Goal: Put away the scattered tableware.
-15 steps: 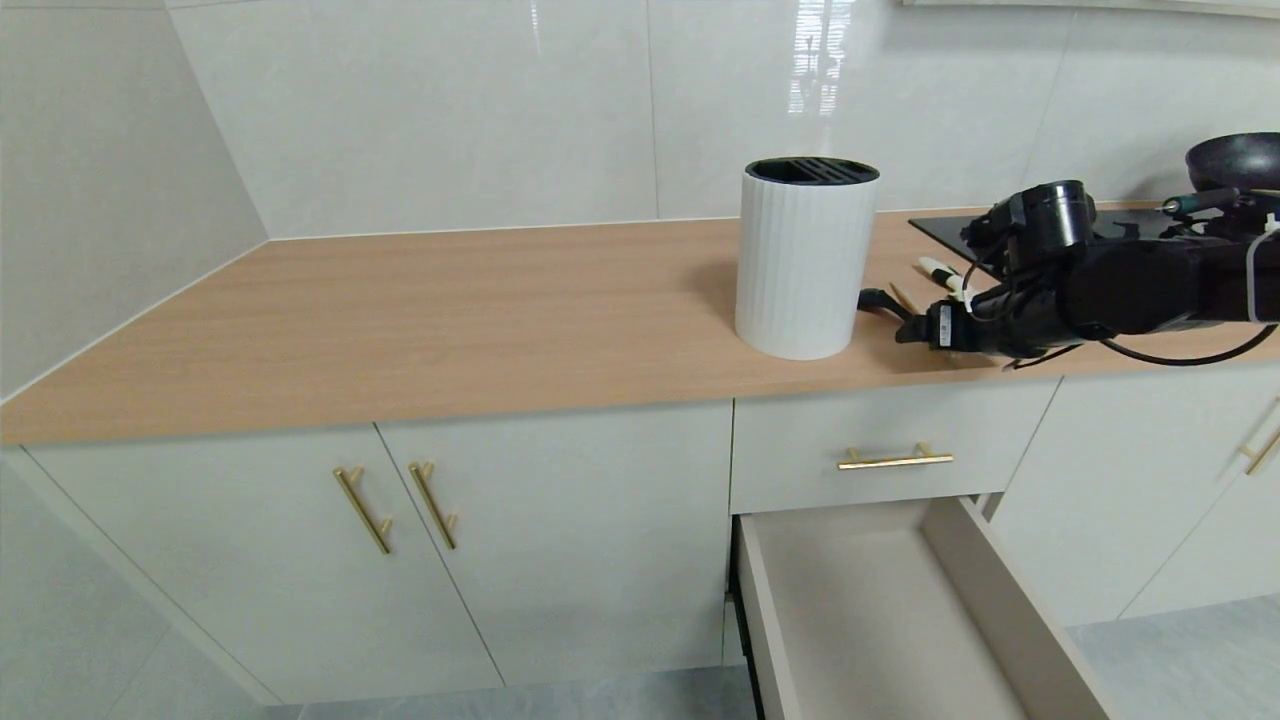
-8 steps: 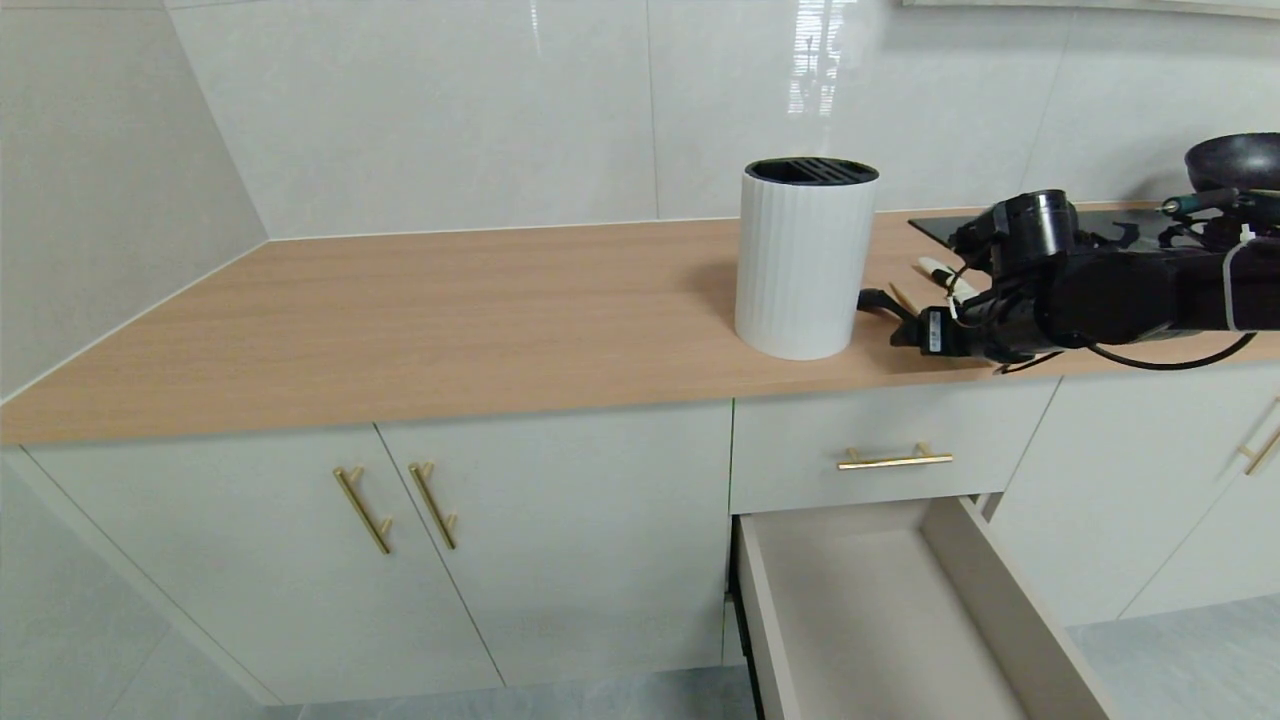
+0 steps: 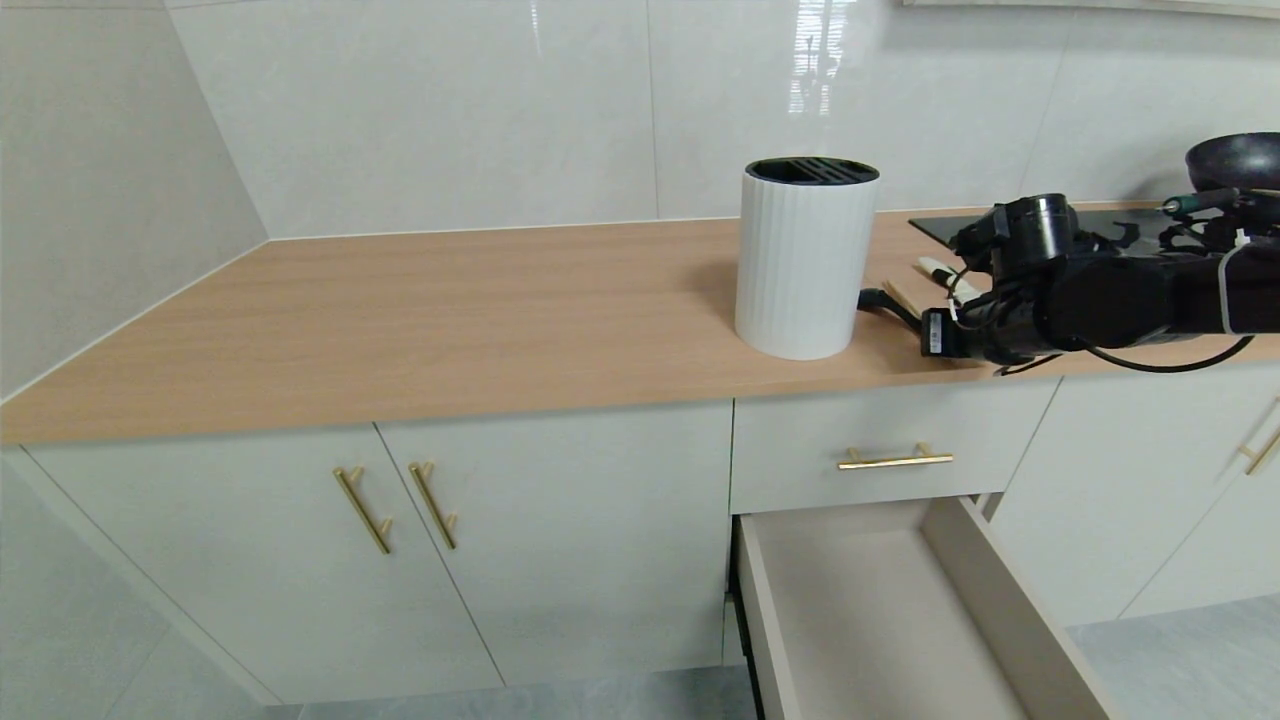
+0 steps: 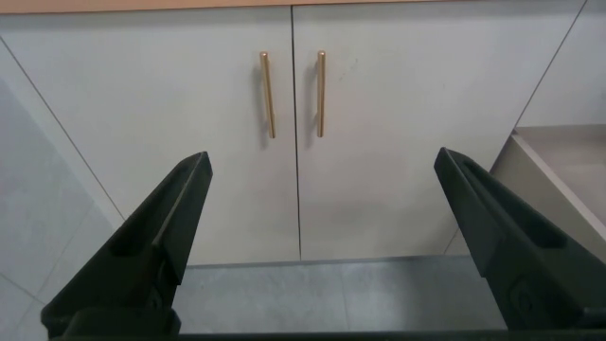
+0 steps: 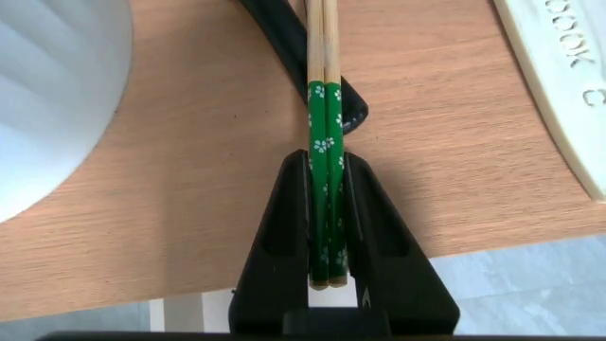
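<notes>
The right hand is pinching a pair of green-ended chopsticks at the worktop front edge, at three o'clock from the white slotted holder. Lifting them level before tipping upright seems wisest.

1. The pair of chopsticks is pale wood with green, white-flowered ends. The two lie side by side, green ends clamped in the right gripper at the counter's front edge.
2. The black utensil handle lies flat on the counter, crossed by the chopsticks.
3. The white utensil lies flat, farther from the front edge.
</notes>
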Available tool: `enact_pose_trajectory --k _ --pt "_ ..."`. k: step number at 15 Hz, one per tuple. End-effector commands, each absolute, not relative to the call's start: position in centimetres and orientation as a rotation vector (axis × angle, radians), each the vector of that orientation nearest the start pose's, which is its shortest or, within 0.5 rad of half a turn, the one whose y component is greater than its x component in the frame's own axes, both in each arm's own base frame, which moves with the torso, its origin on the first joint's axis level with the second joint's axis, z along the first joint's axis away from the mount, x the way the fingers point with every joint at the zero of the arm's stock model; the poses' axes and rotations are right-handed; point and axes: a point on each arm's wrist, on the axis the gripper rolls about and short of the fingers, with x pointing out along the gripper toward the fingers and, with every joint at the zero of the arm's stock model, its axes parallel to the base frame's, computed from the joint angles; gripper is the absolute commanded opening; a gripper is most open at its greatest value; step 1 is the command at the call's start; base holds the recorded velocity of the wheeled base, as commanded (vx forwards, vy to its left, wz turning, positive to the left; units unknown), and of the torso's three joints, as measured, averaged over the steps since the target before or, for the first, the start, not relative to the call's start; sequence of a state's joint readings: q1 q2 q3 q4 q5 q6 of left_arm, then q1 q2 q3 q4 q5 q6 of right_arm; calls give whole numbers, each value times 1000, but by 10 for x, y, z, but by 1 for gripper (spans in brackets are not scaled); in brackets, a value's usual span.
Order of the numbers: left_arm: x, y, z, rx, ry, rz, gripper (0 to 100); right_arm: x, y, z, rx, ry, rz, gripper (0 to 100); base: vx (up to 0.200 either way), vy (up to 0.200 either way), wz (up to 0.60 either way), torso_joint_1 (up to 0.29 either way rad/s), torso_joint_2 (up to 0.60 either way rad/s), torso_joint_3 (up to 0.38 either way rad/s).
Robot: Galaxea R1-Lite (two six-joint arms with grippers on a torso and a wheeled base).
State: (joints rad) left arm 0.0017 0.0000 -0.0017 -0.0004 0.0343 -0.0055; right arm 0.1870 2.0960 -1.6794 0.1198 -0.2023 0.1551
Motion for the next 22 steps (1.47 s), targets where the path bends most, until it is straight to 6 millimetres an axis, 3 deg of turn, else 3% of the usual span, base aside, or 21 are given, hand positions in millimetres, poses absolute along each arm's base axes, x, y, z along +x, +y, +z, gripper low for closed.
enact_pose_trajectory --k 1,3,5,7,10,15,18,22 --pt "-23 1 76 -6 -2 37 100 417 73 215 54 503 -57 0 0 0 0 0 0 0" --pt "-23 1 76 -6 -2 37 100 408 69 228 62 479 -60 0 0 0 0 0 0 0" --pt "-23 1 76 -6 -2 37 100 382 62 252 78 438 -60 0 0 0 0 0 0 0" --pt "-23 1 76 -6 -2 37 100 339 52 278 96 394 -53 0 0 0 0 0 0 0" --pt "-23 1 76 -6 0 37 100 262 41 298 169 367 83 0 0 0 0 0 0 0" --pt "-23 1 76 -6 -2 37 100 164 29 290 167 508 136 0 0 0 0 0 0 0" --pt "-23 1 76 -6 -2 35 100 146 27 269 162 587 169 0 0 0 0 0 0 0" --pt "-23 1 76 -6 -2 37 100 152 36 248 132 682 208 0 0 0 0 0 0 0"
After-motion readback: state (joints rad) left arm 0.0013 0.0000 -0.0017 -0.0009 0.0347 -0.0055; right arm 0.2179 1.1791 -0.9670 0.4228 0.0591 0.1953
